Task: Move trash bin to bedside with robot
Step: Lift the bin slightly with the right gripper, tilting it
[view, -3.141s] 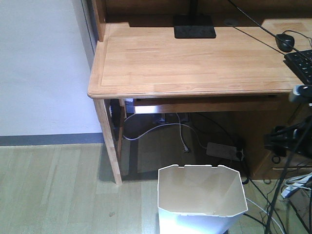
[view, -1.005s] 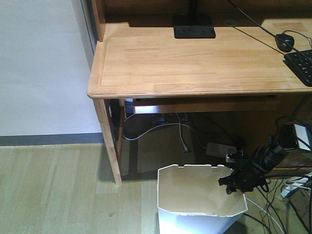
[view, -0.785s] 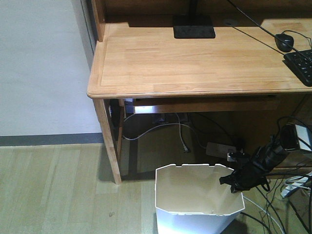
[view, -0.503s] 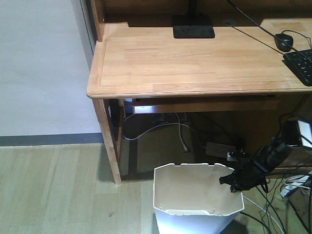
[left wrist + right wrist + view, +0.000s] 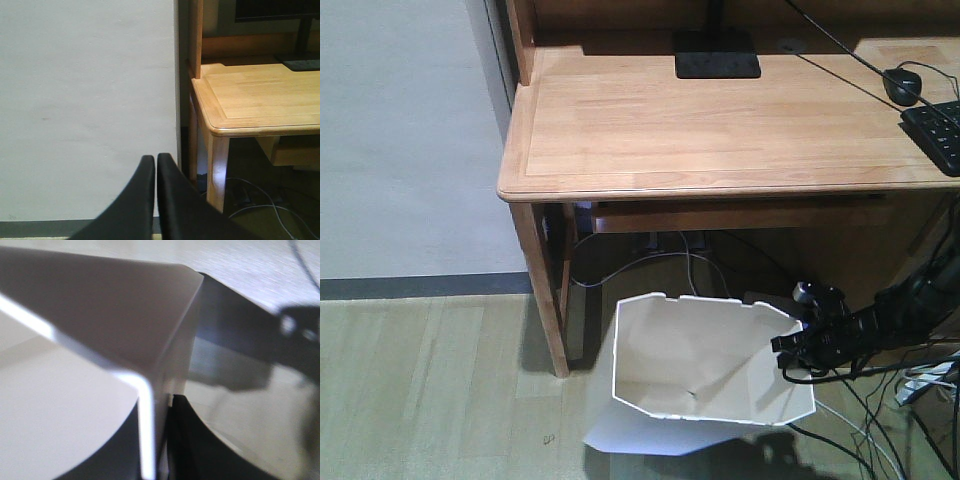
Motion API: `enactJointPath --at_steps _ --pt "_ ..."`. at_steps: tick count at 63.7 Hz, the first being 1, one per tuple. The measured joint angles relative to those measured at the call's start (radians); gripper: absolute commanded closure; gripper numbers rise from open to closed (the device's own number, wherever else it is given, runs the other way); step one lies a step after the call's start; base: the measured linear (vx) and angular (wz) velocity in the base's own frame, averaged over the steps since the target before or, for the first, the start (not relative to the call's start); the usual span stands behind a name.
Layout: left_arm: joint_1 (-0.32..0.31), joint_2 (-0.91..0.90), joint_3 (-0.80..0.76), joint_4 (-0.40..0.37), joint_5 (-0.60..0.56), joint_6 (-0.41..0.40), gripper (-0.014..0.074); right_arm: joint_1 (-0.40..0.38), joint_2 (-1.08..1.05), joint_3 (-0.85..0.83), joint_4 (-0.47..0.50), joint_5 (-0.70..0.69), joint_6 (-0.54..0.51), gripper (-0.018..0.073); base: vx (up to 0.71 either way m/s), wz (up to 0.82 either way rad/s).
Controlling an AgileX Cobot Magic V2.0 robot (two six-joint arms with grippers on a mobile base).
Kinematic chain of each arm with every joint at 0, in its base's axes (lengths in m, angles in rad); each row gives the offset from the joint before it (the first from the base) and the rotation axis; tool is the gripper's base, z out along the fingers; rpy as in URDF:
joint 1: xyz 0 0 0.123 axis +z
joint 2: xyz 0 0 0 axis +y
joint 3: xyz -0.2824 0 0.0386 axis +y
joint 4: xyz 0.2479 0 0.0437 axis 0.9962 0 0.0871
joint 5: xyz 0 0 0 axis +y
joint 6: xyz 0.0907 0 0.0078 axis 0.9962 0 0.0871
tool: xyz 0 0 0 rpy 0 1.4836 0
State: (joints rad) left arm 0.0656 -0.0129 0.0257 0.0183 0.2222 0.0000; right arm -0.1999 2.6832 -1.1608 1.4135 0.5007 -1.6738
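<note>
Right claw clamped on the right rim of the trash bin, black arm coming in from the right edge. Bin is on the floor in front of the desk, just right of the desk's front-left leg, tilted, with its outer white wall showing at lower left. Loose cables lie on the floor under the arm.

Left wrist view: left claw has both black fingers pressed together and holds nothing. It faces a white wall, with the desk corner to its right.

Right wrist view: right claw is seen close and blurred. The bin's thin wall runs between the two dark fingers, pinched at a rim corner, cream inside to the left.
</note>
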Motion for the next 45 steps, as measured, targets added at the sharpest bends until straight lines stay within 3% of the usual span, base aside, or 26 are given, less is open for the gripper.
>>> enactJointPath --at_steps 16,45 --pt "0.000 0.000 0.000 0.000 0.000 0.000 0.0603 -0.003 -0.178 0.138 0.002 0.123 -0.035 0.0566 0.00 0.00" --pt "0.000 0.000 0.000 0.000 0.000 0.000 0.0603 -0.007 -0.232 0.166 -0.075 0.113 -0.042 0.0566 0.00 0.00"
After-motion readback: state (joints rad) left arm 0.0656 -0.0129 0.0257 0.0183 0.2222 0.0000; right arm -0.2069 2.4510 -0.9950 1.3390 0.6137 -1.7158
